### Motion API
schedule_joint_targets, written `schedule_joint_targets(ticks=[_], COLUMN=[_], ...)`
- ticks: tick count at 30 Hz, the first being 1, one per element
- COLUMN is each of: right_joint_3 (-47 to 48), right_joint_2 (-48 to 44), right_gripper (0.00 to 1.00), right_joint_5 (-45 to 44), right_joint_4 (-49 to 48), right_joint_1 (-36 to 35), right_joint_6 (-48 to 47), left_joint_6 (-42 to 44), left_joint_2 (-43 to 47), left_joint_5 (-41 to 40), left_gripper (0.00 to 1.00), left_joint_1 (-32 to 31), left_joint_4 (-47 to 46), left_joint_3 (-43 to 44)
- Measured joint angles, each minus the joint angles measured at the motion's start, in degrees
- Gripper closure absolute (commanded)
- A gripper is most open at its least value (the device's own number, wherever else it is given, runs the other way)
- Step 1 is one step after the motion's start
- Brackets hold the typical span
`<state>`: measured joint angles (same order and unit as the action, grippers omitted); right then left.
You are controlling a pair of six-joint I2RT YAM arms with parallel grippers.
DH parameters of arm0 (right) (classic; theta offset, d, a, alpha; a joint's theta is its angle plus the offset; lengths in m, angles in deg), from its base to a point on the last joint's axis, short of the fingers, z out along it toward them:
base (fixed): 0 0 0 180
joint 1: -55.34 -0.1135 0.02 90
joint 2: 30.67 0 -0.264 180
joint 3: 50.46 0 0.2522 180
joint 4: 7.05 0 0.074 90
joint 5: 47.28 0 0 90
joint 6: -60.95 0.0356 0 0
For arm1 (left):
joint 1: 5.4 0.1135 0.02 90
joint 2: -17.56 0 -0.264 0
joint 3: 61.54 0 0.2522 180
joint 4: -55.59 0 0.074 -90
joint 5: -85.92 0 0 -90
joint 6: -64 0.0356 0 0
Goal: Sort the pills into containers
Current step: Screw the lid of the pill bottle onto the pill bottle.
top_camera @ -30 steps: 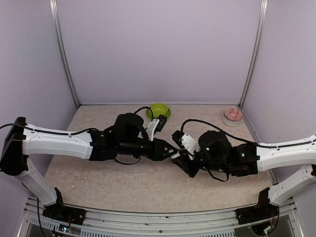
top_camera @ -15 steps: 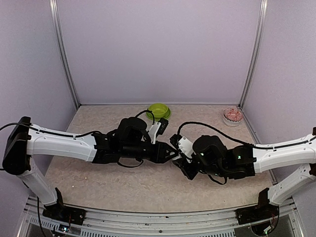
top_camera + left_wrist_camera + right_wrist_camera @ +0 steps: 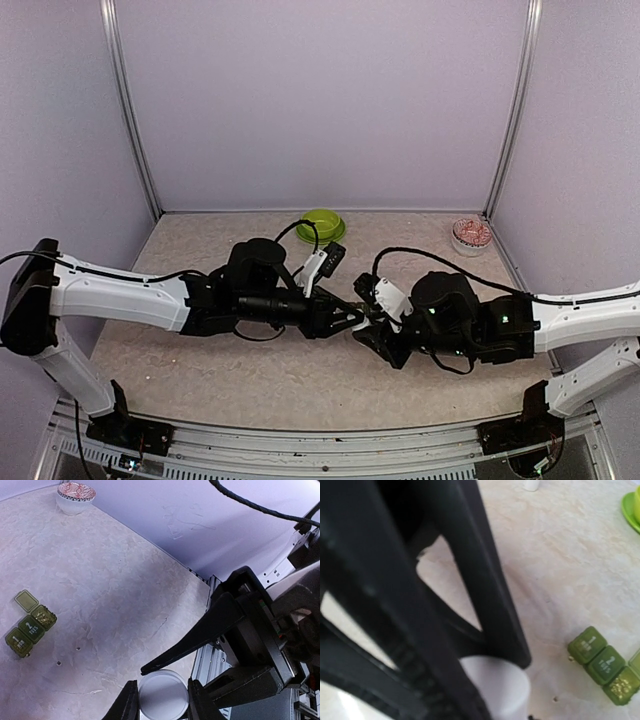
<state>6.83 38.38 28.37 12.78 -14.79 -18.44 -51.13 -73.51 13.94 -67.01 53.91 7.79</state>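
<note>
1. Meeting tip to tip over the middle of the table (image 3: 200,365), raised off the surface: left gripper (image 3: 350,316) and right gripper (image 3: 370,322)
2. Between the fingers (image 3: 126,705) of the left gripper, pressed against both of its sides: a white bottle (image 3: 500,686), seen end-on in the left wrist view as a round white face
3. At the other end of the same white bottle: the right gripper, fingers drawn narrow, one dark tip touching the rim, the bottle lodged between the two tips in the right wrist view, so pinching it as well
4. Down on the table, apart from both grippers: the pill box (image 3: 31,627), dark green, three square compartments in a row
5. On the compartments marked 1 and 2: lids down; on the third: lid (image 3: 26,600) swung open to the side, small yellowish bits inside
6. Loose on the table near the pill box: a few pills (image 3: 59,663), mere pale specks
7. Along the back edge: lime green bowl (image 3: 322,224) near the middle, red-patterned bowl (image 3: 471,232) toward the right corner, each apart from the pill box
</note>
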Motion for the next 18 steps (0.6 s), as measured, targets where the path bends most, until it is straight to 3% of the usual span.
schedule_joint_targets(ticks=[6,11,15,18], right_joint_3=[-0.57,-0.63,-0.63,-0.63], right_joint_2=[-1.27,-1.88,-1.88,-1.88], right_gripper=[0.70,0.70,0.70,0.70], right_joint_5=[3.43,4.98,4.92,4.46], right_joint_4=[0.07,-0.79,-1.22,-1.57], right_joint_1=[0.24,0.42,0.52,0.57], right_joint_6=[1.07,1.09,1.11,1.14], left_joint_6=[3.08,4.39,4.39,4.02], left_joint_2=[0.90,1.81,3.21,4.74], left_joint_5=[2.75,4.00,4.26,4.44], left_gripper=[0.64,0.50,0.29,0.05], left_joint_1=[-0.02,-0.20,0.33,0.59], left_joint_4=[-0.90,-1.79,-2.25,-2.49], left_joint_3=[-1.20,-2.69,-3.80,-4.42])
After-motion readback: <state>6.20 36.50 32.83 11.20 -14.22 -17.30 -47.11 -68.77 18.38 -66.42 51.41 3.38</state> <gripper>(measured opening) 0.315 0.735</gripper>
